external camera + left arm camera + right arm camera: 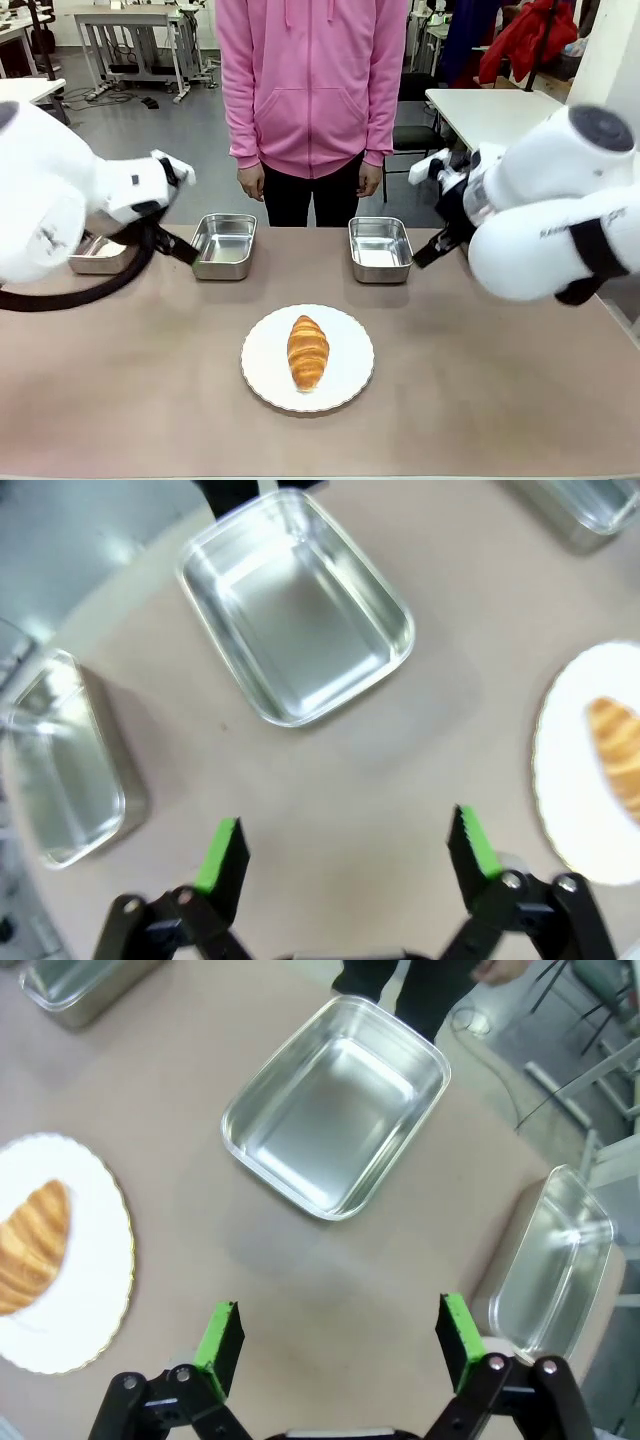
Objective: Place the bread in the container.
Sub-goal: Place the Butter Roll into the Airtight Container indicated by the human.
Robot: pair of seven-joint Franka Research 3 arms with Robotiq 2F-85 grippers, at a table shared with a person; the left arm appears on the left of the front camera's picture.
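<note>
This is a robotics lab or workshop: two white robot arms, the left arm (60, 190) and the right arm (560, 200), flank a plain tan table (500, 400), and a person stands at its far edge. Well behind the person's hand (251, 182) nearer the left arm, metal-framed workbenches (130, 30) stand on a bare grey floor (150, 130) with loose cables (125, 95) trailing beneath. Behind the other hand (369, 180) — a white worktable (490, 110), a dark office chair (410, 135) and a red garment (525, 35) hung up.
</note>
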